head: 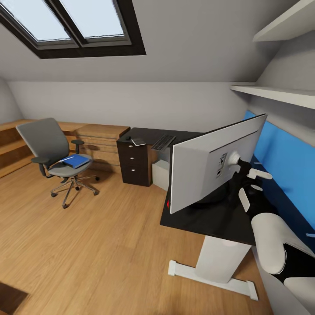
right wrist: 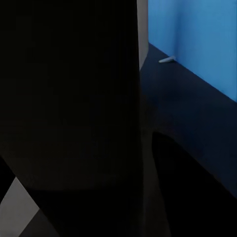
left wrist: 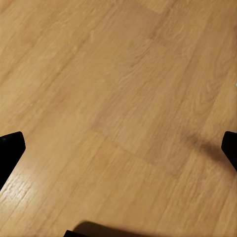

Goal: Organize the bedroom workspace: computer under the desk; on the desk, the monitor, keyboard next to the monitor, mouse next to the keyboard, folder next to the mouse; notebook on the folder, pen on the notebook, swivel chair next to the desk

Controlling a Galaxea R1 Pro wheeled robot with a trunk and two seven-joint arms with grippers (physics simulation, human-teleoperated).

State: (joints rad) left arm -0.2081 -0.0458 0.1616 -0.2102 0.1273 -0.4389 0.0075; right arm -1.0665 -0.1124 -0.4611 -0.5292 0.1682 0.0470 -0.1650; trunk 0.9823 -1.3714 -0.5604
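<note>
I read this as the monitor step. The grey flat-panel monitor [head: 217,162] stands on the black desk [head: 205,221], back toward me; my right gripper [head: 256,187] sits at its stand, jaws' state I cannot tell. Left wrist view: wooden floor [left wrist: 118,98], fingers [left wrist: 10,148] spread. Blue folder [head: 75,161] waits on the grey swivel chair [head: 54,153]; next I'd release and drive there.
</note>
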